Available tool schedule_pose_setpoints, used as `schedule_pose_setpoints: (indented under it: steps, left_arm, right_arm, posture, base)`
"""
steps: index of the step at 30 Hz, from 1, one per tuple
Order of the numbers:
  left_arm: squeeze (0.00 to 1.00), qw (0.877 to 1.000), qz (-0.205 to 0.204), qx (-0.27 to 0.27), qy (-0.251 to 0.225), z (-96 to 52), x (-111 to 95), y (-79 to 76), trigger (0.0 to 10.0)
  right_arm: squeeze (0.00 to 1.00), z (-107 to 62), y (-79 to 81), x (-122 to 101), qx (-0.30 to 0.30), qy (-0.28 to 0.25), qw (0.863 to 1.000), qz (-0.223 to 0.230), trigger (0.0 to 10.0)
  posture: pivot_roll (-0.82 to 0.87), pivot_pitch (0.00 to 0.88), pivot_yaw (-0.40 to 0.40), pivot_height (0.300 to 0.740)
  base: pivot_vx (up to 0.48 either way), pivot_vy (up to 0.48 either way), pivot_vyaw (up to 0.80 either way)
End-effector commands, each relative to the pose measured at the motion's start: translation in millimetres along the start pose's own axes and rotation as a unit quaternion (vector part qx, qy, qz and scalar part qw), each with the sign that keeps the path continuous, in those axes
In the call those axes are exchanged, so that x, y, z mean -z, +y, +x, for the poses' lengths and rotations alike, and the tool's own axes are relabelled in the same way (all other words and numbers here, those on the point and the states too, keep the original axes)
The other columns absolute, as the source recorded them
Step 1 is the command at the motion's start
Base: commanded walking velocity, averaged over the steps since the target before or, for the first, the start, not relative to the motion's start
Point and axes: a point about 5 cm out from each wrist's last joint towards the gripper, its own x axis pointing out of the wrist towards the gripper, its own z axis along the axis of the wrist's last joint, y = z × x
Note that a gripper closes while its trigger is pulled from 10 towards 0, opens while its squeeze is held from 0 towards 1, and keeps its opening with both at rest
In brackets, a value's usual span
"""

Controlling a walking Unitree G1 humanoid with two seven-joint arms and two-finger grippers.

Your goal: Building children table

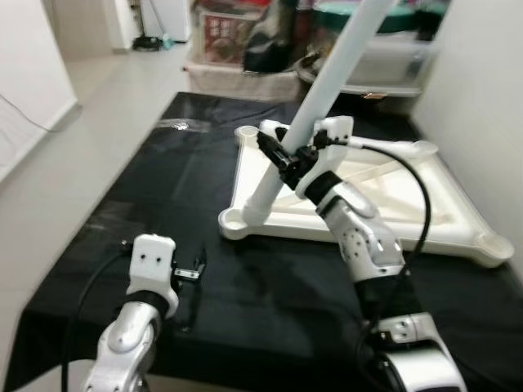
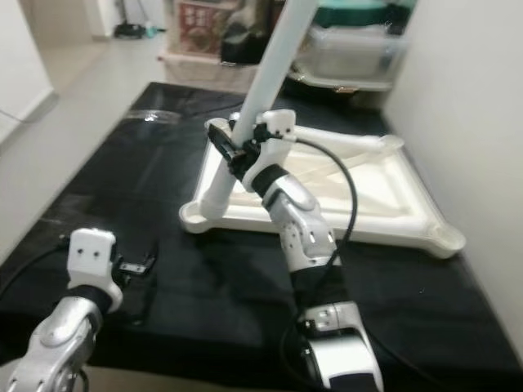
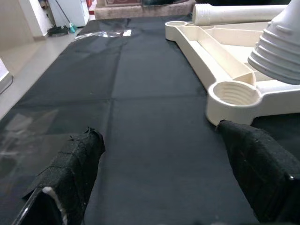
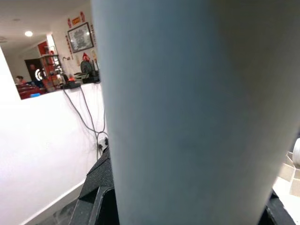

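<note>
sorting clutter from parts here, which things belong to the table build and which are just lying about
Job: cream table top, upside down on black cloth; white leg held in right gripper at corner socket; left gripper, open.

Lying about: clear plastic wrap; storage boxes.

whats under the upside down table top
The white table top lies flipped on a black cloth that spreads out around it. What the cloth covers cannot be seen. The right gripper holds a white leg at a corner socket.
</note>
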Motion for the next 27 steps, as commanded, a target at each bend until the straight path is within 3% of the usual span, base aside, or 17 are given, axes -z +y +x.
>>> schedule_pose_setpoints:
  steps: [1, 13, 23, 27]
  left_arm:
    - [0.00, 1.000, -0.002, 0.008, 0.005, 0.1, 0.8, -5.7, 10.0]
    - [0.00, 1.000, -0.005, 0.001, -0.026, 4.9, -15.1, -9.9, 10.0]
    - [0.00, 0.999, -0.001, 0.002, -0.038, 6.8, -21.3, -9.6, 10.0]
    - [0.00, 0.999, -0.001, 0.000, -0.040, 7.5, -22.7, -9.7, 10.0]
  right_arm:
    - [0.00, -4.0, -7.6, -5.2, 0.012, -0.008, 1.000, -0.001, 10.0]
    - [0.00, -8.1, -9.4, -5.6, 0.037, -0.025, 0.999, -0.025, 10.0]
    - [0.00, -8.0, -6.6, -5.6, 0.041, -0.033, 0.998, -0.030, 10.0]
    - [0.00, -6.7, -8.2, -7.3, 0.050, -0.036, 0.998, -0.019, 10.0]
  posture:
    - [0.08, 0.125, -0.096, 0.740]
    - [0.08, 0.136, -0.097, 0.740]
    - [0.08, 0.132, -0.098, 0.740]
    - [0.08, 0.131, -0.097, 0.740]
  base:
    - [0.000, 0.000, 0.00]
    - [0.000, 0.000, 0.00]
    - [0.000, 0.000, 0.78]
    - [0.000, 0.000, 0.27]
